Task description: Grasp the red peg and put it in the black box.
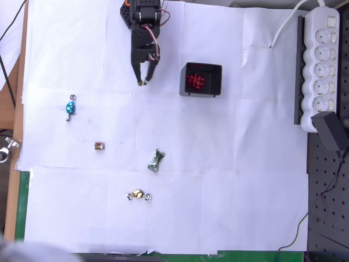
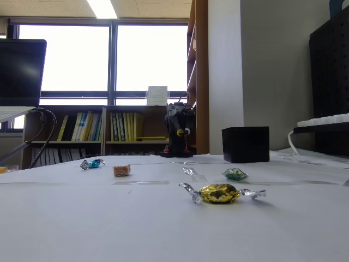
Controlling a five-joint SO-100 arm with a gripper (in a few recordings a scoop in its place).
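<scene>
Several red pegs (image 1: 196,82) already lie in the black box (image 1: 216,70), while the fingers (image 1: 145,82), nearly closed and seemingly empty, hover beside it, so the placing looks finished.

My gripper (image 1: 145,82) hangs over white paper (image 1: 229,180), its jaws nearly together with nothing between them. The black box (image 1: 215,73) sits just to its right, with red pegs (image 1: 196,82) inside. Lower left lie a blue candy (image 1: 71,107) and a brown cube (image 1: 99,146); a green candy (image 1: 156,161) and a gold candy (image 1: 138,195) lie below.
</scene>
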